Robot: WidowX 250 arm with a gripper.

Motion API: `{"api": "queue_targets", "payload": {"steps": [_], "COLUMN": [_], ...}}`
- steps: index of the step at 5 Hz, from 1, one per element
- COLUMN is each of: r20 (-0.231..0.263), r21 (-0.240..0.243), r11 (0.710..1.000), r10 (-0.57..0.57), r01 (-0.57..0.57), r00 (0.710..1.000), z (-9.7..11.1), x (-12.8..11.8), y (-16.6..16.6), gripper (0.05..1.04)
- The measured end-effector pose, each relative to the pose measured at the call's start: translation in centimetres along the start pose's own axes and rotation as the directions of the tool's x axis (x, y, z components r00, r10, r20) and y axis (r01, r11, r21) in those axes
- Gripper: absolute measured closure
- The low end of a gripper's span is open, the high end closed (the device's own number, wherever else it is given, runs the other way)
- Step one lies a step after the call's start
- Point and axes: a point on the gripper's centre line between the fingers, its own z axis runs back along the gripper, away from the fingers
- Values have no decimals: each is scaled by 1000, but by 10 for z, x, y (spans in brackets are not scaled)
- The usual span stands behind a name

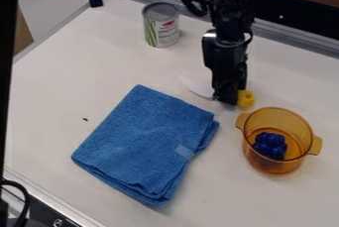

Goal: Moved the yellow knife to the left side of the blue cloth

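On a white tabletop [43, 104], a folded blue cloth [145, 139] lies between the yellow knife and the open stretch at the view's left where it appears bound. The cloth's raised folds could snag a blade carried too low, dragging the fabric out of place. A small pale tag [184, 151] sits near its right edge, any wording too small to make out. Beyond the cloth, a can [161, 25] stands upright; a wide swing of the arm could topple it. Its printed label [159, 32] carries red and green, the lettering not legible enough to report.

To the right of the cloth's upper corner, the black gripper [228, 99] is down at the yellow knife [246, 98], whose pale blade shows to one side and yellow handle to the other. Whether the gripper is wide, narrow or holding the knife cannot be told. A loose or off-center hold could let the knife pivot or slip when lifted, its smooth, thin blade offering little purchase. Just in front of the handle, an amber pot [278, 168] holds a dark blue cluster [270, 145]; a rightward nudge could knock handle against pot and skew the grasp.
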Motion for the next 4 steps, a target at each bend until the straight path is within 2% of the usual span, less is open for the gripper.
{"api": "queue_targets", "payload": {"steps": [1,3,4], "r20": [15,56,78], "r21": [9,35,-8], "r11": [1000,992,965], "r10": [-3,119,260], "r01": [3,-121,-260], "r00": [1000,991,962], "z": [3,25,26], "x": [20,76,107], "y": [1,9,20], "gripper": [709,713,721]}}
